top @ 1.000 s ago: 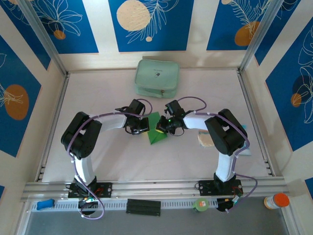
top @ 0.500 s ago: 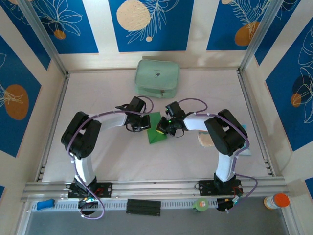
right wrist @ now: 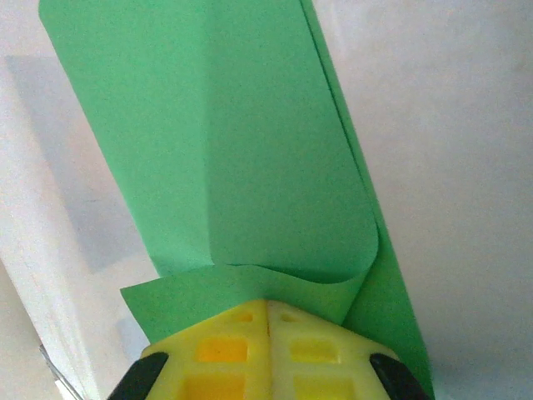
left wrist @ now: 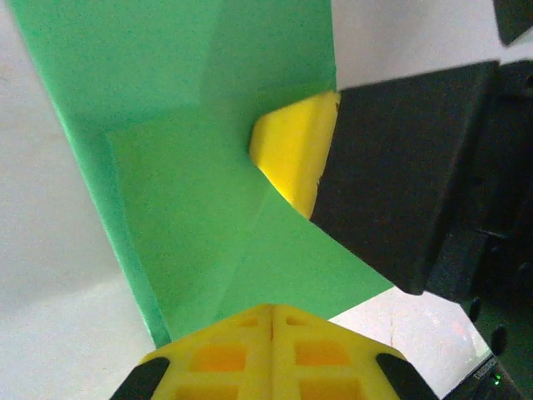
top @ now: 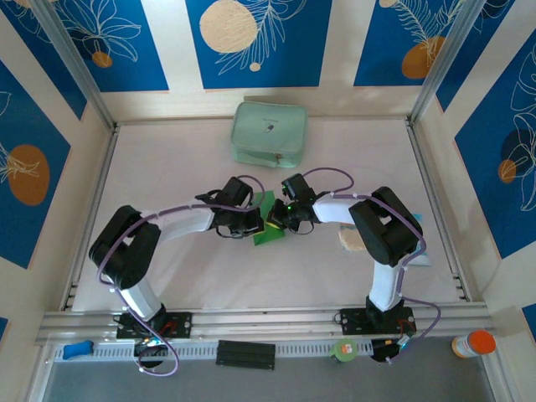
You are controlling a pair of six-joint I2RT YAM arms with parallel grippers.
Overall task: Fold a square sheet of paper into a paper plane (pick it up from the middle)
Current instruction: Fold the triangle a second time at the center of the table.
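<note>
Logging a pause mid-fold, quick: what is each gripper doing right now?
Left gripper: jaws closed, pinching the partly folded bright green paper sheet.
Right gripper: jaws closed on the same sheet.

The white desk (top: 167, 159) carries a mint zip pouch (top: 269, 134) at its far middle, folded green paper (top: 268, 234) centrally, and a tan scrap (top: 349, 240) to the right.

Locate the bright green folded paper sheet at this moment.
In the top view the bright green folded paper sheet lies centre-frame, between the left pincer and right pincer, nearer the arms than the pale mint zip pouch.
</note>
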